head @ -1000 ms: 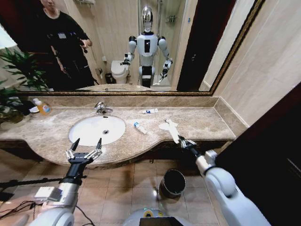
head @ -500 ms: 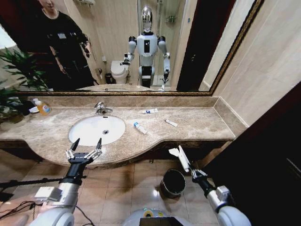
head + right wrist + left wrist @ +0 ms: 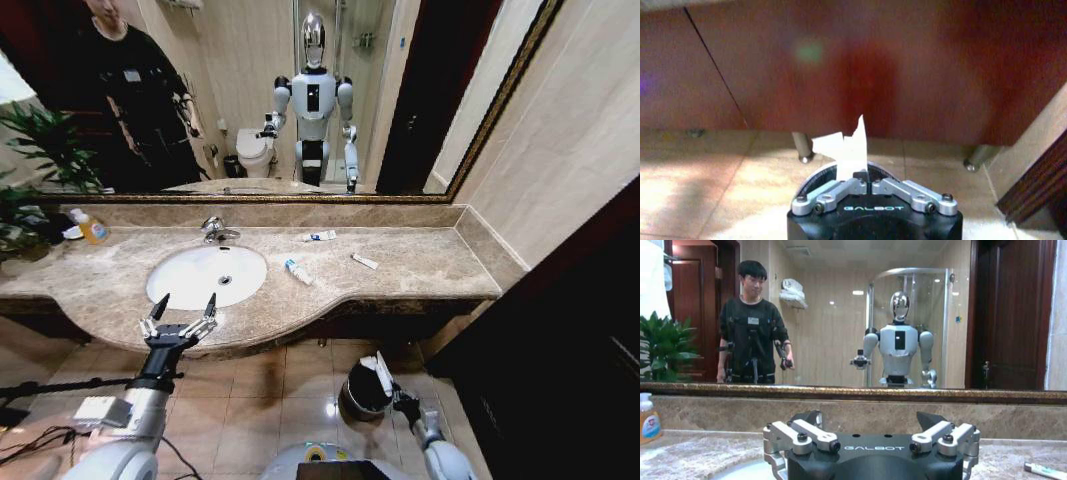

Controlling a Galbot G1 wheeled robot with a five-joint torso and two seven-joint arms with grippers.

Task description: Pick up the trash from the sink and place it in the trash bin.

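My right gripper (image 3: 393, 394) hangs low in front of the counter, shut on a flat white packet (image 3: 377, 371) of trash. It holds the packet right over the small dark trash bin (image 3: 352, 398) on the floor. In the right wrist view the packet (image 3: 849, 147) sticks up from the shut gripper (image 3: 863, 178), with the bin's rim (image 3: 815, 178) just behind. My left gripper (image 3: 181, 309) stands open at the counter's front edge, before the oval white sink (image 3: 190, 282). Three small white pieces lie on the counter: a tube (image 3: 298, 271), another tube (image 3: 320, 236) and a short one (image 3: 364, 261).
A chrome faucet (image 3: 214, 230) stands behind the sink and an orange-liquid bottle (image 3: 92, 229) at the far left. A dark wooden door (image 3: 560, 340) is at my right, tiled floor (image 3: 260, 400) below. The mirror (image 3: 250, 90) reflects me and a person.
My right arm has dropped from the counter's front edge down to the bin, carrying the white packet. The left arm has not moved.
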